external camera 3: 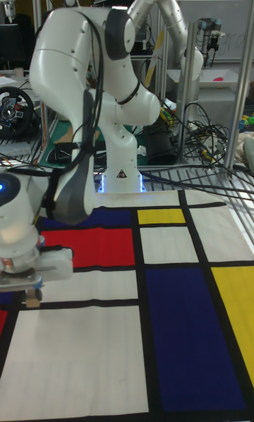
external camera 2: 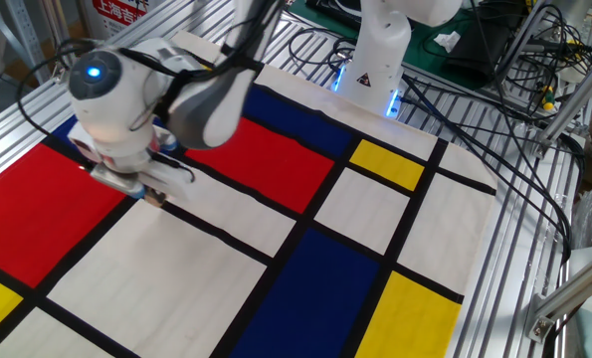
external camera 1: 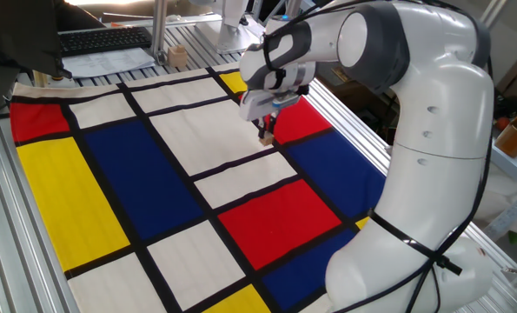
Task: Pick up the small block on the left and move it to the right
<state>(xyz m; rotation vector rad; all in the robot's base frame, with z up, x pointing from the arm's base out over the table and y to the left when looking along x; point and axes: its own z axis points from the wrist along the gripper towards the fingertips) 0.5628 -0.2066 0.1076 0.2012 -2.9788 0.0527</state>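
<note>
My gripper [external camera 1: 267, 133] hangs low over the colour-block cloth [external camera 1: 110, 174], where the red panel meets the big white panel. It is shut on the small block [external camera 1: 266, 137], a tiny tan wooden cube that peeks out below the fingertips. From the other side, the gripper [external camera 2: 153, 195] holds the small block [external camera 2: 157, 199] just over a black line beside the red panel. The tall fixed view has the gripper [external camera 3: 32, 295] at the left edge with the small block [external camera 3: 32, 300] between its fingers, close above a white strip. Whether the cube touches the cloth, I cannot tell.
A pale wooden piece [external camera 1: 178, 56] stands on the metal frame behind the cloth, near a keyboard [external camera 1: 102, 38]. The robot base [external camera 2: 375, 60] sits at the cloth's far edge, with loose cables [external camera 2: 494, 109] beside it. Aluminium rails [external camera 2: 534, 268] border the cloth.
</note>
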